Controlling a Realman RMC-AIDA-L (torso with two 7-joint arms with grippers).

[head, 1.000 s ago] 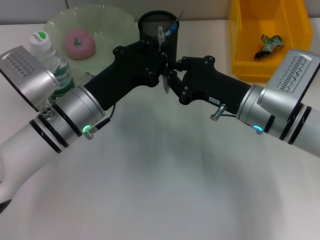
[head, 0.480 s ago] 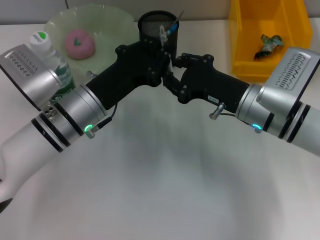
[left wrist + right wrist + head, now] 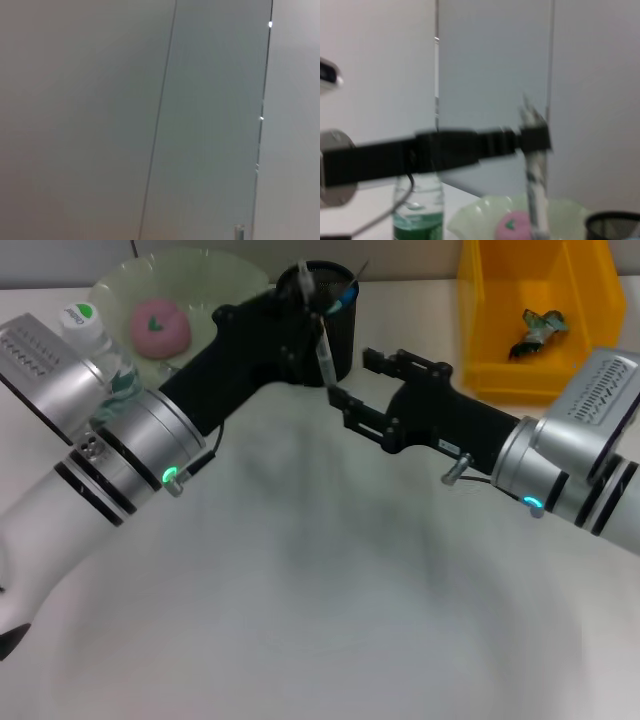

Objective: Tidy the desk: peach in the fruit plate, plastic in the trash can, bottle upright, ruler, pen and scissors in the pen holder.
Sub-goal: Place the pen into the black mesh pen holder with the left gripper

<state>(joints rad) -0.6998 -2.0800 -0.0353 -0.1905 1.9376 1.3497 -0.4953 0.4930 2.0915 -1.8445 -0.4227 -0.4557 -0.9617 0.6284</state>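
Since a second ago the two arms have pulled apart: the left gripper point(image 3: 318, 328) has lifted toward twelve o'clock with the ruler point(image 3: 324, 358), and the right gripper point(image 3: 372, 390) has let go and backed off toward four o'clock. Now the left gripper is clamped on the ruler, a thin clear strip hanging almost upright just in front of the pen holder point(image 3: 338, 332), its lower end off the desk point(image 3: 330, 590). From the right wrist view the ruler point(image 3: 535, 175) stands tall across the end of the black bar of the left arm. The right gripper's fingers point(image 3: 352, 405) are spread wide with nothing between them, near the ruler at its four o'clock side but apart from it.

Inside the black mesh pen holder a blue-tipped pen point(image 3: 342, 298) leans against the rim. At nine o'clock from the holder sits the pale green fruit plate point(image 3: 215, 285) with the pink peach point(image 3: 158, 326) in it. At the plate's seven o'clock side the bottle point(image 3: 92, 345) stands upright with its green-and-white cap on top, partly behind the left arm. Over at two o'clock the yellow bin point(image 3: 500, 330) holds a crumpled bit of plastic point(image 3: 538, 328).
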